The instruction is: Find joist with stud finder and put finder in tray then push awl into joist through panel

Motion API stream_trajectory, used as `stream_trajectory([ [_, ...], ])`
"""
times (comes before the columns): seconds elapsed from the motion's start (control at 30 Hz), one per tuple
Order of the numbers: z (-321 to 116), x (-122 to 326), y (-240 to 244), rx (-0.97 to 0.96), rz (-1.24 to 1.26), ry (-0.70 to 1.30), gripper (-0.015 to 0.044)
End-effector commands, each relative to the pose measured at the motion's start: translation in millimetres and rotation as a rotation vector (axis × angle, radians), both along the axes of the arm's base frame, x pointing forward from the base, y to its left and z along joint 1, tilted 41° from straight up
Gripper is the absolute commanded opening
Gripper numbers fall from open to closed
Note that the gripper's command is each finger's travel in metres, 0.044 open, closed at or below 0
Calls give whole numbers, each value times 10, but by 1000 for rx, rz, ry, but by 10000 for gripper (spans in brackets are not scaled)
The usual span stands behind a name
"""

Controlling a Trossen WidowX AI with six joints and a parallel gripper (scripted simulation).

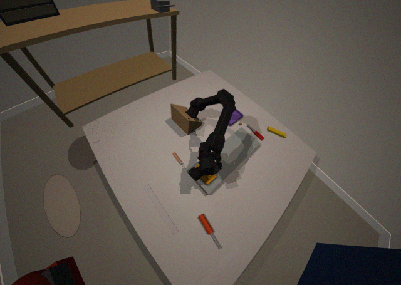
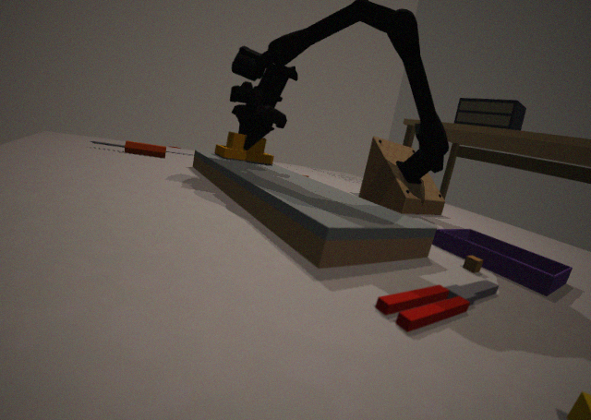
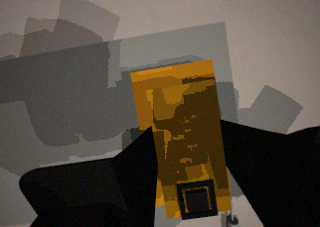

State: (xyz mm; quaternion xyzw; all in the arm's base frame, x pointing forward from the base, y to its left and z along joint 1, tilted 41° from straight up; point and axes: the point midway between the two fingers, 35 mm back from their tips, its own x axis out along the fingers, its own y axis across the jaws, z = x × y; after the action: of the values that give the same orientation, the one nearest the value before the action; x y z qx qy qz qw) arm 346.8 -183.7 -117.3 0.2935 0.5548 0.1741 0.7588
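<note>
My gripper (image 1: 206, 174) (image 2: 246, 144) (image 3: 180, 126) is shut on the orange-yellow stud finder (image 1: 210, 179) (image 2: 230, 152) (image 3: 175, 97). The stud finder is flat and low over one end of the grey floor panel (image 1: 237, 141) (image 2: 381, 219) (image 3: 172, 44), seemingly on its surface. Its small square display (image 3: 197, 200) looks dark. The purple tray (image 1: 236, 117) (image 2: 515, 269) is near the panel's other end, empty where visible. A small tool with a light orange handle (image 1: 177, 158), apparently the awl, lies beside the panel near the gripper; its shaft end is partly hidden.
A larger orange-handled tool (image 1: 205, 223) (image 2: 145, 149) lies beyond the panel's near end. Red-handled pliers (image 1: 259, 134) (image 2: 431, 306), a small brown block (image 1: 240, 123) (image 2: 473, 263) and a yellow bar (image 1: 276, 131) lie near the tray side. The arm's wooden base (image 1: 181, 118) (image 2: 381, 182) stands behind.
</note>
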Motion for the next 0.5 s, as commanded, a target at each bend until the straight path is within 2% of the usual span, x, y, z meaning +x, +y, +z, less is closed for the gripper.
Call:
stream_trajectory([
  [0.0, 76, 19, 112, 7, 1, -1, 0],
  [0.47, 329, 45, 420, 10, 1, 0, 0],
])
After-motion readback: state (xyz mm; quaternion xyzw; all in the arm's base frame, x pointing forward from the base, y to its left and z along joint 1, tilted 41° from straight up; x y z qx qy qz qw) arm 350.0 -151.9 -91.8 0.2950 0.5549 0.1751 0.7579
